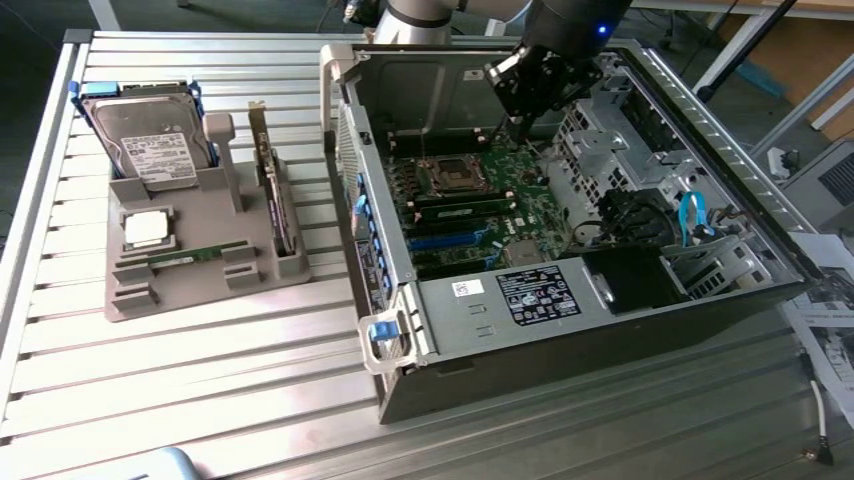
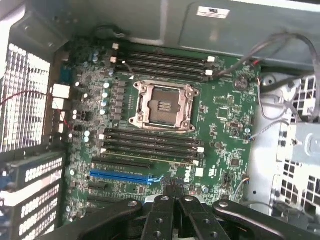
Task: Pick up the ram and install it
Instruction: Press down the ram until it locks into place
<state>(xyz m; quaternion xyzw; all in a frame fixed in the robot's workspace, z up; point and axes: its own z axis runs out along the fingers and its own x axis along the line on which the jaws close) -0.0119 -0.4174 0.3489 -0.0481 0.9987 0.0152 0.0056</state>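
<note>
The ram [image 1: 198, 256] is a thin green stick lying flat in the grey holder [image 1: 200, 290] on the exterior view's left, outside the computer case. My gripper [image 1: 523, 124] hangs inside the open case [image 1: 587, 300], above the back of the green motherboard [image 1: 514, 195] and far from the ram. In the wrist view the black fingers [image 2: 161, 212] meet at the tips of my gripper [image 2: 174, 192], shut with nothing between them, over the motherboard [image 2: 220, 115] with its empty processor socket [image 2: 162, 105] and long black memory slots [image 2: 150, 145].
The holder also carries a hard drive [image 1: 150, 140], a square silver processor [image 1: 147, 228] and an upright expansion card [image 1: 274, 190]. The case walls, drive cages [image 1: 627, 130] and cables [image 1: 694, 215] crowd the exterior view's right. Everything rests on a slatted metal table [image 1: 200, 380].
</note>
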